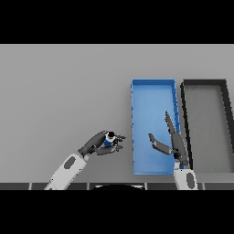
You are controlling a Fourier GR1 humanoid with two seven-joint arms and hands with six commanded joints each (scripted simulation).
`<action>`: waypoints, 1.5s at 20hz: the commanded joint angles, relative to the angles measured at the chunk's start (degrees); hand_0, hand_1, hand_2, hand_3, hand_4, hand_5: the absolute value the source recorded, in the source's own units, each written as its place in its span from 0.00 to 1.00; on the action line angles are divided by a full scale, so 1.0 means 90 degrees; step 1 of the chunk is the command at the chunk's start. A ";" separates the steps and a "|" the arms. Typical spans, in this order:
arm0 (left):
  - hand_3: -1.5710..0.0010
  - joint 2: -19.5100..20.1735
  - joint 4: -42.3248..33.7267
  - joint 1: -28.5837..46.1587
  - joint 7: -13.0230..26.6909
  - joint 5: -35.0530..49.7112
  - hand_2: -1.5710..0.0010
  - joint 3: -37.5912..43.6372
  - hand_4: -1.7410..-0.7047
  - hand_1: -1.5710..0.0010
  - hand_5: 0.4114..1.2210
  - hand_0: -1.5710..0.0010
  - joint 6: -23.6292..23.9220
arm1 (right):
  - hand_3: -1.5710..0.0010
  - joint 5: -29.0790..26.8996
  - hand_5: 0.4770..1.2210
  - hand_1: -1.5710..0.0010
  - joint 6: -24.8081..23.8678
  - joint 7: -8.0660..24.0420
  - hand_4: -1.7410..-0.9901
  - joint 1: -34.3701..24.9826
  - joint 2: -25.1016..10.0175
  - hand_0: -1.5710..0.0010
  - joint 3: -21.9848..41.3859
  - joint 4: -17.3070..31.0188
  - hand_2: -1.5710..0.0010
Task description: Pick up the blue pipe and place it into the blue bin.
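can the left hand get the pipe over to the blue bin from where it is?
Probably yes. The left hand is shut on the blue pipe just beside the blue bin; the right hand over the bin may crowd it.

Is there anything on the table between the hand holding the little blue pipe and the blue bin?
No. In the head view, only bare grey table separates the left hand, curled round the pipe, from the bin.

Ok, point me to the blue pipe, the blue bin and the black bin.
blue pipe (108, 142), head view: blue body showing between the left hand's fingers.
blue bin (148, 103), head view: bare floor near the far end.
black bin (205, 119), head view: grey floor.
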 commanded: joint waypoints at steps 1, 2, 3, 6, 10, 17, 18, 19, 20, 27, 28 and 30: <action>0.12 -0.0011 -0.0126 -0.0023 0.0027 0.0016 0.07 0.0015 0.05 0.08 0.94 0.09 0.0060 | 1.00 0.0046 0.17 1.00 -0.0037 0.0068 0.74 -0.0049 0.0010 1.00 0.0017 -0.0040 1.00; 0.10 -0.0030 -0.0323 0.0024 0.0000 0.0055 0.06 0.0001 0.04 0.06 0.95 0.07 0.0099 | 1.00 0.0069 0.17 1.00 -0.0024 0.0009 0.73 0.0017 -0.0019 1.00 0.0032 -0.0091 1.00; 0.09 -0.0065 -0.0510 -0.0004 0.0061 0.0091 0.05 0.0005 0.03 0.05 0.96 0.06 0.0156 | 1.00 0.0107 0.17 1.00 -0.0020 0.0010 0.74 0.0014 -0.0004 1.00 0.0063 -0.0041 1.00; 0.07 -0.0111 -0.0915 -0.0042 0.0162 0.0171 0.02 -0.0029 0.02 0.02 0.98 0.03 0.0193 | 1.00 0.0062 0.17 1.00 -0.0022 0.0060 0.75 -0.0022 -0.0075 1.00 -0.0021 -0.0071 1.00; 0.06 -0.0199 -0.1263 -0.0323 0.0620 0.0167 0.01 -0.0107 0.01 0.01 0.99 0.01 0.0192 | 1.00 0.0087 0.16 1.00 -0.0039 -0.0095 0.79 0.0031 -0.0089 1.00 -0.0047 0.0000 1.00; 0.05 -0.0159 -0.1487 -0.0358 0.1080 0.0069 0.00 -0.0173 0.00 0.00 1.00 0.00 0.0172 | 1.00 0.0117 0.17 1.00 -0.0090 -0.0037 0.80 0.0129 -0.0097 1.00 -0.0041 -0.0199 1.00; 0.05 -0.0145 -0.1468 -0.0311 0.1048 0.0028 0.00 -0.0201 0.00 0.00 1.00 0.00 0.0159 | 1.00 0.0113 0.17 1.00 -0.0089 -0.0052 0.77 0.0160 -0.0098 1.00 -0.0044 -0.0198 1.00; 0.05 -0.0128 -0.1469 -0.0348 0.1071 0.0039 0.00 -0.0161 0.00 0.00 1.00 0.00 0.0147 | 1.00 0.0110 0.17 1.00 -0.0086 -0.0073 0.75 0.0188 -0.0101 1.00 -0.0047 -0.0195 1.00; 0.05 -0.0183 -0.1418 -0.0374 0.1056 0.0003 0.00 -0.0158 0.00 0.00 1.00 0.00 0.0183 | 1.00 0.0076 0.17 1.00 -0.0085 -0.0065 0.75 0.0204 -0.0108 1.00 -0.0073 -0.0220 1.00; 0.05 -0.0220 -0.1486 -0.0371 0.1154 -0.0013 0.00 -0.0189 0.00 0.00 1.00 0.00 0.0131 | 1.00 -0.2152 0.11 1.00 0.1588 -0.0027 0.65 -0.0083 -0.0871 1.00 -0.0226 -0.1155 1.00; 0.05 -0.0177 -0.1452 -0.0396 0.1183 -0.0028 0.00 -0.0163 0.00 0.00 1.00 0.00 0.0106 | 1.00 -0.2452 0.08 1.00 0.1792 0.0266 0.61 -0.0301 -0.1068 1.00 -0.0180 -0.1317 1.00; 0.05 -0.0150 -0.1546 -0.0320 0.1076 -0.0039 0.00 -0.0184 0.00 0.00 1.00 0.00 0.0090 | 1.00 -0.2889 0.03 1.00 0.2085 0.0825 0.57 -0.0596 -0.1467 1.00 -0.0022 -0.1746 1.00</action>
